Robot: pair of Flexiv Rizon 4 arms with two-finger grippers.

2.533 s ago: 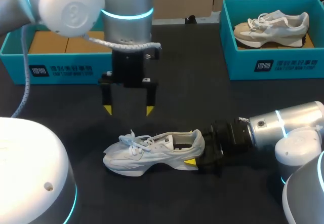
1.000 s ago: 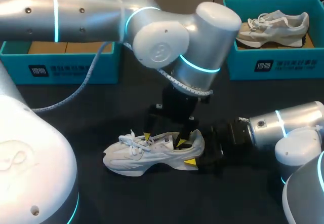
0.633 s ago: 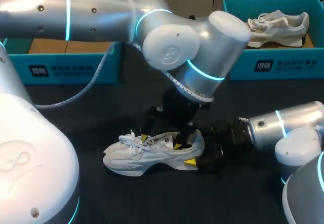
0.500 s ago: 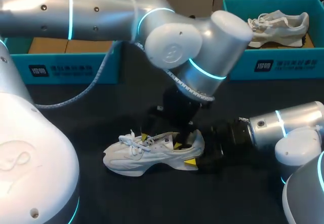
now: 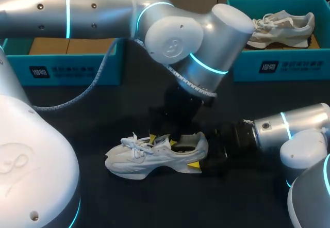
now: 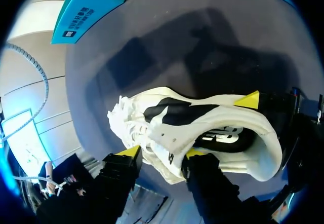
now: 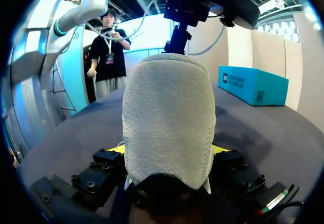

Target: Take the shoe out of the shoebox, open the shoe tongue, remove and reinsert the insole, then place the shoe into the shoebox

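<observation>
shoe [image 5: 135,160] lies on bench [image 5: 129,202], long axis left-right, toe to the left. right hand [image 5: 198,155] clamped on the heel; left hand [image 5: 162,140] sits directly above mid-shoe, closing on the tongue [image 6: 164,140], so it's the nearer arm for the tongue

ok so the left arm [image 5: 103,3] is smooth brushed-silver tubing with fat rounded joints and a thin cyan light ring [image 5: 206,65] glowing at each one. One joint cap has a faint swirl logo [image 5: 174,45] pressed into it. A grey ribbed cable [image 5: 77,96] runs off it in a loose loop. Its big shoulder shell [image 5: 31,171] is glossy white.

The left gripper [image 6: 162,153] is all black, with chunky square fingers and bright yellow wedge tips [image 6: 129,151].

The right arm [image 5: 299,125] is the same deal: silver, cyan ring, then a knobbly black wrist. The right gripper [image 7: 167,155] has black finger blocks studded with hex screws [image 7: 91,176], plus a red-and-green wire bundle [image 7: 277,198] along one side.
</observation>
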